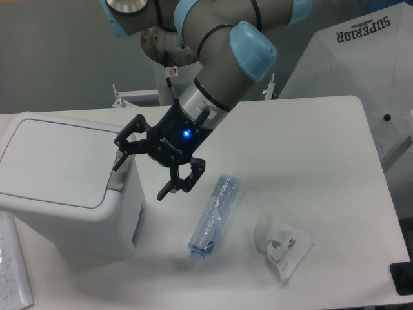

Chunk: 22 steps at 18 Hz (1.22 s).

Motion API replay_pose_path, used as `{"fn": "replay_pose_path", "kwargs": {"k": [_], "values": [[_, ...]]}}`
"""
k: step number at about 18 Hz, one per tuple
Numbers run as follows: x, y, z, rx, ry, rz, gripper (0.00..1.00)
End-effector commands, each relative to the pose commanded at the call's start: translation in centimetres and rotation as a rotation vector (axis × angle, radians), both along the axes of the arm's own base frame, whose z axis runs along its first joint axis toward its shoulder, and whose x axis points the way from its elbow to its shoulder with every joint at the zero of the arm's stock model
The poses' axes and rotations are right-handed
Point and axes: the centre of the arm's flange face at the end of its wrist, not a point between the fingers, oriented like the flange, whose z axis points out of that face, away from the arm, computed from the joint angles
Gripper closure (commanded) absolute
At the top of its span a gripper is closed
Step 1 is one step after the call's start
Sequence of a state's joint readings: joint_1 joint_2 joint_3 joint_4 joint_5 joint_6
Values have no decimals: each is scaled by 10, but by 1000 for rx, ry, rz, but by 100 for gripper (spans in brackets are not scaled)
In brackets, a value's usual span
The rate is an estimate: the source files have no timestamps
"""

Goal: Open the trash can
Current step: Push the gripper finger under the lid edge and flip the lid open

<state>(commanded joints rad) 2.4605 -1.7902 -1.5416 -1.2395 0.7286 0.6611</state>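
The trash can [61, 181] is a large white boxy bin at the left of the table, its flat lid down. A grey push latch [120, 178] sits on its right edge, partly behind one finger. My gripper [141, 177] hangs open just right of the bin's top edge. One fingertip [118, 162] is over the lid's right rim and the other fingertip [163, 193] is out over the table. Nothing is between the fingers.
A clear plastic bottle [214, 219] lies on the table right of the bin, cap toward the front. A crumpled clear wrapper [281, 244] lies further right. Papers [11, 278] show at the front left corner. A white umbrella [361, 58] stands beyond the table's right edge.
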Motion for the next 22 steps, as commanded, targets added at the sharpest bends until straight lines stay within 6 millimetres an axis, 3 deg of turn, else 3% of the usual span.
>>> {"fn": "replay_pose_path", "kwargs": {"k": [12,22], "values": [[-3,-5,-18,13,27,5,0],[-3,-5,-16,13,23,11,0]]}}
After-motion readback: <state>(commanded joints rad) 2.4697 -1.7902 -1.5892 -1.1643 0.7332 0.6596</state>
